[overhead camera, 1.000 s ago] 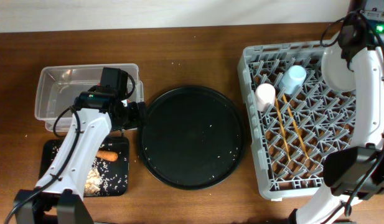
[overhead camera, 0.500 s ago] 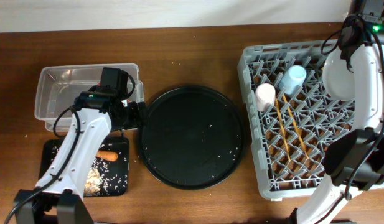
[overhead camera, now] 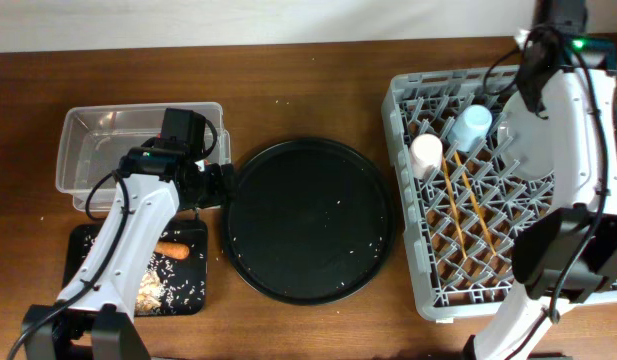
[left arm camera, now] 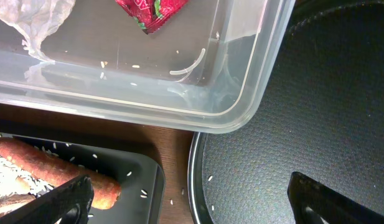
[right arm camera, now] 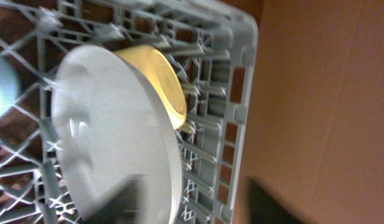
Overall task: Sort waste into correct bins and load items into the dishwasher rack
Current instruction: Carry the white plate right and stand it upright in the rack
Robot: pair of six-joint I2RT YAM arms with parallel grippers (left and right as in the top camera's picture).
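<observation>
The pale plate [right arm camera: 111, 137] stands on edge in the grey dishwasher rack [overhead camera: 408, 250], with the yellow bowl [right arm camera: 160, 81] behind it. My right gripper [right arm camera: 198, 199] is open at the rack's far right side, one blurred finger in front of the plate's face, the other beyond the rack wall. A white cup [overhead camera: 426, 153], a blue cup [overhead camera: 472, 125] and two chopsticks [overhead camera: 468, 215] are in the rack. My left gripper [left arm camera: 198, 202] hangs open, holding nothing, between the small black tray [left arm camera: 142, 168] and the round tray. The clear tub [left arm camera: 241, 106] holds a tissue [left arm camera: 36, 22] and a red wrapper [left arm camera: 151, 11].
The small black tray holds a carrot stick [overhead camera: 173, 250] and food scraps with rice [overhead camera: 158, 290]. A large round black tray [overhead camera: 310, 220] with a few grains lies between tub and rack. Loose grains dot the wooden table.
My right gripper has gone from shut to open, and its arm has swung left over the rack. The plate now sits lower in the rack. The left arm has not moved.
</observation>
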